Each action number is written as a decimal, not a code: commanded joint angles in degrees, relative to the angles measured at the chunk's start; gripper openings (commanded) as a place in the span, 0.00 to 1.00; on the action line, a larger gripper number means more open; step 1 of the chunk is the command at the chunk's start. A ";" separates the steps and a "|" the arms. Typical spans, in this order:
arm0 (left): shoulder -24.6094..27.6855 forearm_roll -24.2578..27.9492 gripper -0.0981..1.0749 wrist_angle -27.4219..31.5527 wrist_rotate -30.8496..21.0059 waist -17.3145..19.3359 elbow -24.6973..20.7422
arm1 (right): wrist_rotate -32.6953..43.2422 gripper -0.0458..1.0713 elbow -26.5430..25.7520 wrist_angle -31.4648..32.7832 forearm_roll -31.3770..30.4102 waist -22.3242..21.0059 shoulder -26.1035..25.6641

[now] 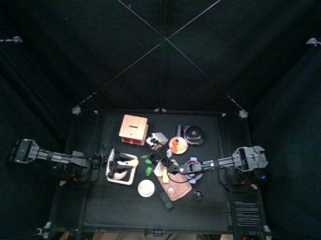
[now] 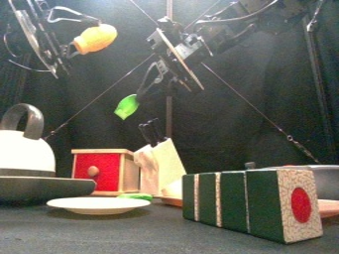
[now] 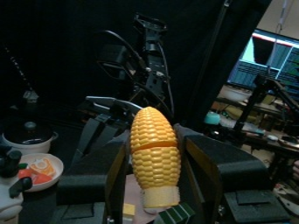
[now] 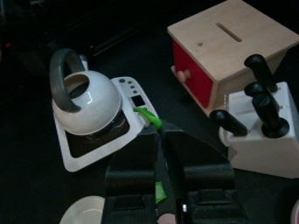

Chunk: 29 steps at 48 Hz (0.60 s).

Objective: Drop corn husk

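My left gripper [image 3: 152, 179] is shut on a yellow corn cob [image 3: 153, 154] and holds it sideways. In the front view the cob [image 2: 93, 38] hangs high at the left in that gripper [image 2: 73, 45]. My right gripper [image 4: 160, 140] is shut on a thin green corn husk [image 4: 149, 119], above a kettle and a knife block. In the front view the husk [image 2: 127, 106] dangles below the right gripper [image 2: 151, 83], well above the table and to the right of the cob. The husk is apart from the cob.
A white kettle [image 4: 84, 96] sits on a white stove plate [image 4: 111, 140]. A red and wood box [image 4: 228, 48] and a knife block [image 4: 263, 127] stand beside it. In the front view a white plate [image 2: 99, 205] and a green, white and red block [image 2: 259, 198] lie near the front edge.
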 commanded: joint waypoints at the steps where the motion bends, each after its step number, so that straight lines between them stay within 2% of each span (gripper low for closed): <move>1: -0.18 2.37 0.60 1.85 0.00 0.09 -1.05 | -0.35 0.27 -0.26 0.26 0.62 -0.09 -1.41; 9: -0.18 5.89 0.60 7.73 0.00 0.09 -2.11 | -0.70 0.28 0.70 -1.32 3.25 -0.35 0.00; 21: -0.18 6.24 0.60 18.90 0.00 0.26 -3.69 | -0.79 0.28 1.14 -8.61 6.68 -2.81 3.78; 29: -0.18 6.86 0.60 20.92 0.09 0.26 -3.96 | -0.79 0.28 1.93 -13.27 8.00 -4.92 5.63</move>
